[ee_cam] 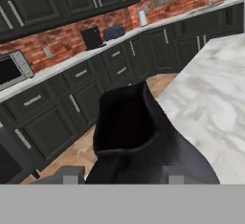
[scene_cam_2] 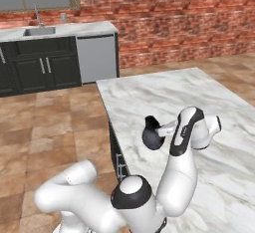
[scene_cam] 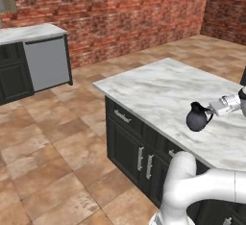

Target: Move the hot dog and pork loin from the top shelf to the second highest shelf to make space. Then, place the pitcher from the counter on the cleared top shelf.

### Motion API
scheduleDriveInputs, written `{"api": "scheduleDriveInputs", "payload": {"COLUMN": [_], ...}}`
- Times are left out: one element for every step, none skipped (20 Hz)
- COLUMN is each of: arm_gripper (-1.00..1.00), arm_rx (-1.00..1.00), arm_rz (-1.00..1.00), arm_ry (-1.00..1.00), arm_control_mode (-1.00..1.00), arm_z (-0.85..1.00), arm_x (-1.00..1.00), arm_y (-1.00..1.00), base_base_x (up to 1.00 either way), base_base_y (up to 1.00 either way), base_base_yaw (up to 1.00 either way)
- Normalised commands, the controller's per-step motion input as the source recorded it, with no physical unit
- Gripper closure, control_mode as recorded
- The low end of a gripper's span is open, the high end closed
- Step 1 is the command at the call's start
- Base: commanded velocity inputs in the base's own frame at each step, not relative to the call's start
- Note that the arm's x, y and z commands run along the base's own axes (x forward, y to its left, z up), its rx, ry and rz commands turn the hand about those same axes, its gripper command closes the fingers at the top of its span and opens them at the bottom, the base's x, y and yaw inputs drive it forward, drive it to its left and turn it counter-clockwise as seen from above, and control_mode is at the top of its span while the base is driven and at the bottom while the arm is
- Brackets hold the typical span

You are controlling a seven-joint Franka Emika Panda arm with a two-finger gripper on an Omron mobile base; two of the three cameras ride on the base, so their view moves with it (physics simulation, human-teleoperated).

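Pitcher (scene_cam: 197, 118): round, glossy black, on veined marble island (scene_cam: 158, 87).

No readable text, label, brand, number or sign anywhere. Checked the dark pitcher (scene_cam: 196, 118), the marble counter (scene_cam: 163, 87), the brick wall (scene_cam_2: 164, 18), the dishwasher front (scene_cam: 47, 63), the dark cabinet doors (scene_cam_2: 42, 72) and the microwave (ee_cam: 13, 70) along the back wall: all plain surfaces, nothing printed. Small items on the far worktop too blurred to make out any lettering.
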Motion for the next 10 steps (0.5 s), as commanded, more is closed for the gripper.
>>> {"api": "scheduleDriveInputs", "payload": {"arm_gripper": [1.00,1.00,1.00,1.00,1.00,1.00,1.00,1.00,1.00,1.00], "arm_rx": [-0.01,0.00,0.00,0.00,0.00,0.00,0.00,0.00,0.00,0.00], "arm_rz": [0.04,0.01,0.00,0.00,0.00,0.00,0.00,0.00,0.00,0.00], "arm_ry": [0.04,0.02,0.00,0.00,0.00,0.00,0.00,0.00,0.00,-0.02], "arm_control_mode": [-1.00,-1.00,-1.00,-1.00,-1.00,-1.00,-1.00,-1.00,-1.00,-1.00], "arm_z": [-0.11,-0.04,0.00,0.00,0.00,0.00,0.00,0.00,-0.03,-0.04], "arm_x": [0.00,0.00,0.00,0.00,0.00,0.00,0.00,0.00,0.00,-0.04], "arm_y": [0.16,0.01,0.00,0.00,0.00,0.00,0.00,0.00,0.00,0.03], "base_base_x": [0.00,0.00,0.00,0.00,0.00,0.00,0.00,0.00,0.00,0.00], "base_base_y": [0.00,0.00,0.00,0.00,0.00,0.00,0.00,0.00,0.00,0.00], "base_base_yaw": [0.00,0.00,0.00,0.00,0.00,0.00,0.00,0.00,0.00,0.00]}}
